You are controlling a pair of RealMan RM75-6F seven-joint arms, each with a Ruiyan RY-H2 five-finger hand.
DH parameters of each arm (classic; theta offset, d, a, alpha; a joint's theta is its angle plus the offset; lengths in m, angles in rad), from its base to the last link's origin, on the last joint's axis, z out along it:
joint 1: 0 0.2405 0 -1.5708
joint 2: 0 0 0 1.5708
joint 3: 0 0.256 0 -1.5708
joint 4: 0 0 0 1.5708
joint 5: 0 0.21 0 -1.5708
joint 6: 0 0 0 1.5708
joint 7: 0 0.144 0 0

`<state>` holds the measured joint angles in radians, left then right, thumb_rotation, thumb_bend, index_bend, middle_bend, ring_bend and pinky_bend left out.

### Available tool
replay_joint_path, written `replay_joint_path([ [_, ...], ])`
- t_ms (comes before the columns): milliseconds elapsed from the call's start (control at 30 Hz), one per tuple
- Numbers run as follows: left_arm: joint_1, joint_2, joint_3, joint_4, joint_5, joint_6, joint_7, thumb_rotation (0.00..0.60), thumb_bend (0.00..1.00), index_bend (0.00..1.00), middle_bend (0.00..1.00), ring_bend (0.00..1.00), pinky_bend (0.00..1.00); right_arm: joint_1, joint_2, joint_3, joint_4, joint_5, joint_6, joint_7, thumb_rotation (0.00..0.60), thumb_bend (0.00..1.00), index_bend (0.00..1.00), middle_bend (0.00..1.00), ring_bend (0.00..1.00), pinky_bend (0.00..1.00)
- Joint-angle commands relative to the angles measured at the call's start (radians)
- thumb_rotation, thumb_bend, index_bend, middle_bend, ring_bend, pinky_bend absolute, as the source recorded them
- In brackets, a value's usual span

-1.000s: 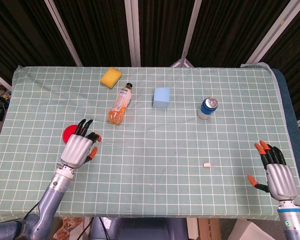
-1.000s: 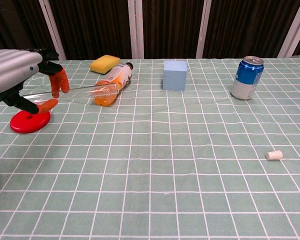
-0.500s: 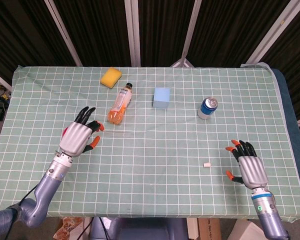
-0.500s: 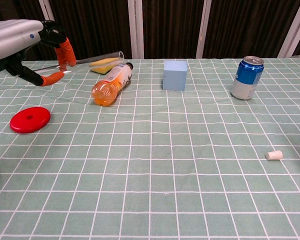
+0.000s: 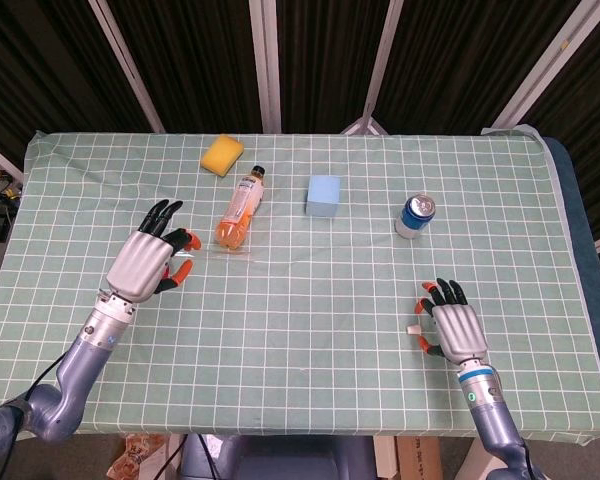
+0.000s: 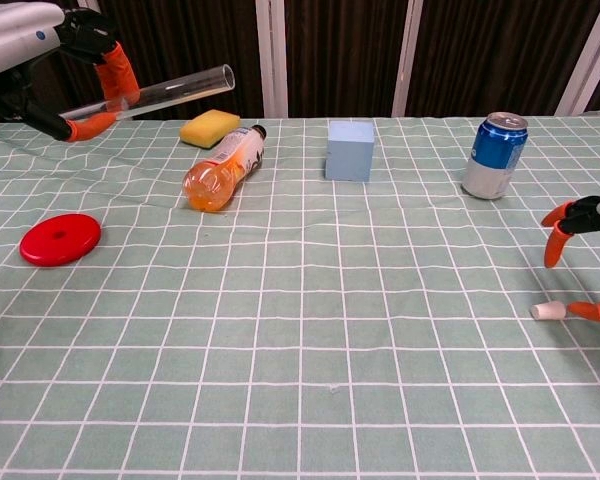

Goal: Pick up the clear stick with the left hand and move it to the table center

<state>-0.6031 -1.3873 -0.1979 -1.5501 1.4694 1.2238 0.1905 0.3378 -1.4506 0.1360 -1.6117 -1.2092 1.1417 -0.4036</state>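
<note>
Above the red disc, the left hand pinches the clear stick near one end, well off the table; likely light, rigid, slick, so the long free end may swing; grip nearer mid-length

The robot's left hand had a smooth silver back, black fingers and bright orange tips. Its right hand looked just the same. Each hand sat on a round grey-blue metal arm. A silver ring went around each wrist, and the right wrist had a small green dot on it.
</note>
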Motion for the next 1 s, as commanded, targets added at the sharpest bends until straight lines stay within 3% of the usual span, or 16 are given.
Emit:
replay_joint_path([
  [33, -0.002, 0.000, 0.003, 0.002, 0.005, 0.001, -0.006, 0.600, 0.71, 0.48, 0.51, 0.06, 0.00, 0.014, -0.018, 0.000, 0.030, 0.014, -0.014, -0.010, 0.600, 0.30, 0.45, 0.17, 0.00, 0.00],
  [733, -0.015, -0.024, 0.008, 0.013, -0.006, 0.003, 0.012, 0.600, 0.71, 0.48, 0.51, 0.06, 0.00, 0.039, -0.076, -0.019, 0.130, 0.041, -0.042, 0.021, 0.600, 0.30, 0.49, 0.17, 0.00, 0.00],
  [1000, -0.017, -0.031, 0.011, 0.018, -0.008, 0.004, 0.012, 0.600, 0.71, 0.48, 0.51, 0.06, 0.00, 0.043, -0.079, -0.018, 0.135, 0.046, -0.038, 0.026, 0.600, 0.35, 0.52, 0.18, 0.00, 0.00],
])
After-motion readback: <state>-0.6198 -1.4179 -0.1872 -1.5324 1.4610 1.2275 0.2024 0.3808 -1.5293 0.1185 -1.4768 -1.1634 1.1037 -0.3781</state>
